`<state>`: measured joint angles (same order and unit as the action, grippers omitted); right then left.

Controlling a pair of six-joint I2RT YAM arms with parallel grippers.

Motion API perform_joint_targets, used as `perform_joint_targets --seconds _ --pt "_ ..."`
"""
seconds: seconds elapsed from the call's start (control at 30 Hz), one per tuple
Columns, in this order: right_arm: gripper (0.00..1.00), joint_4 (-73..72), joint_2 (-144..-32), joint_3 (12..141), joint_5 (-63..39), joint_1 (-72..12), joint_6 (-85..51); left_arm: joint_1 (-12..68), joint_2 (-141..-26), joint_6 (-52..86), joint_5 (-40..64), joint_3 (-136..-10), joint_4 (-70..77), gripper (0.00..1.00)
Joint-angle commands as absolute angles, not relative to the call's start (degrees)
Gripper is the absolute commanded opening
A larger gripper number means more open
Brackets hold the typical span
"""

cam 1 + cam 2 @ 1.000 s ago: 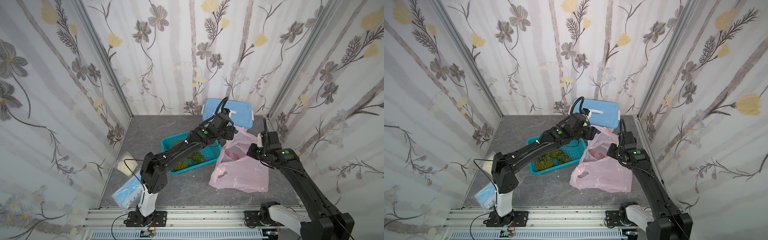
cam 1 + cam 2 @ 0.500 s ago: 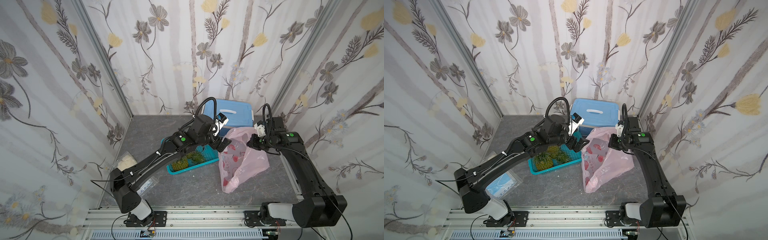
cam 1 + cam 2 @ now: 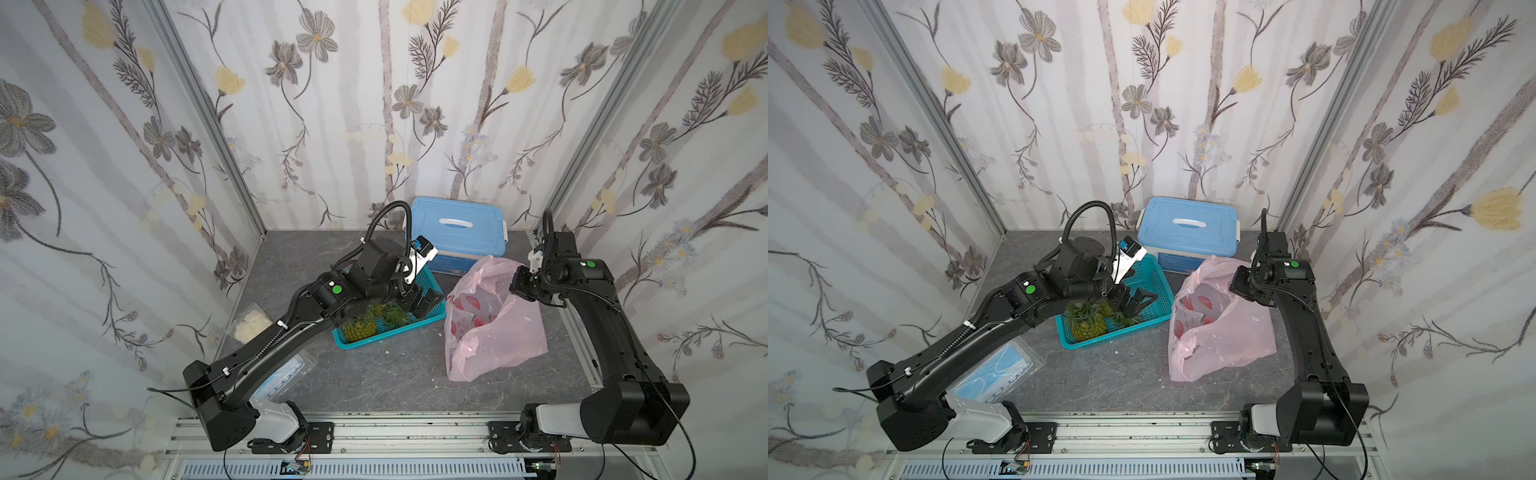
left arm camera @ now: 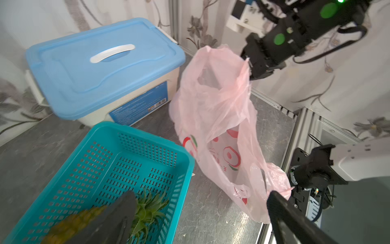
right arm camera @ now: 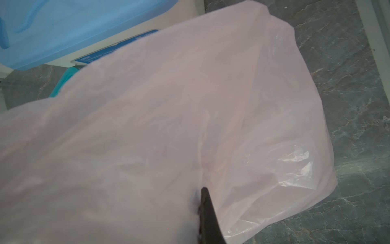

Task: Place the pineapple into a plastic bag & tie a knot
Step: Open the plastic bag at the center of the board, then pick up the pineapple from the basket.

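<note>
Now released, left end effector [image 3: 1142, 302] has shifted from translucent pink plastic bag [image 3: 494, 332] to over spiky yellow pineapple [image 3: 1087, 326]; right end effector [image 3: 516, 286] grasps bag rim. Pickup probably next.

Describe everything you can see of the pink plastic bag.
The plastic bag is thin, translucent pink film, wrinkled, with red printed marks showing through. The shut right gripper pinches its upper rim and holds it up, so the mouth gapes open; the lower part slumps on the gray tabletop. Nothing is visible inside it, and it is not tied shut.
</note>
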<state>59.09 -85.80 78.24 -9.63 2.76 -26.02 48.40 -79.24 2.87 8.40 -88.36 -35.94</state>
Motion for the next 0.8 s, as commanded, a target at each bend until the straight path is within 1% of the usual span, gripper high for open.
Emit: perform_joint_targets --seconds 0.0,0.1,0.17,0.23,0.33,0.43,0.6,0.77 --pt "0.00 59.7 -85.3 78.0 -5.4 3.5 -28.4 46.6 -77.8 18.9 -8.3 -90.8 -46.3 1.00" --pt "0.00 58.9 -86.3 77.5 -7.8 3.4 -29.0 45.8 -75.0 32.1 -16.6 -91.7 -58.4 1.00" --pt "0.00 57.8 -86.6 76.9 -9.1 3.3 -29.5 45.4 -72.8 40.4 -17.9 -91.5 -66.3 1.00" --pt "0.00 57.1 -86.7 76.4 -9.6 3.3 -29.6 45.0 -71.2 47.1 -16.5 -91.5 -74.4 1.00" --pt "0.00 56.8 -87.2 76.2 -9.6 3.3 -29.4 44.9 -70.0 51.5 -13.1 -89.8 -81.4 1.00" --pt "0.00 56.3 -87.6 75.5 -9.6 3.3 -29.0 43.5 -70.4 48.4 -7.8 -85.3 -77.8 1.00" --pt "0.00 55.0 -87.8 73.8 -11.2 3.3 -28.2 38.8 -74.9 43.3 -9.2 -82.2 -71.0 1.00" --pt "0.00 53.9 -87.7 72.5 -12.5 3.3 -26.8 34.4 -80.9 36.6 -5.8 -82.7 -64.6 1.00"
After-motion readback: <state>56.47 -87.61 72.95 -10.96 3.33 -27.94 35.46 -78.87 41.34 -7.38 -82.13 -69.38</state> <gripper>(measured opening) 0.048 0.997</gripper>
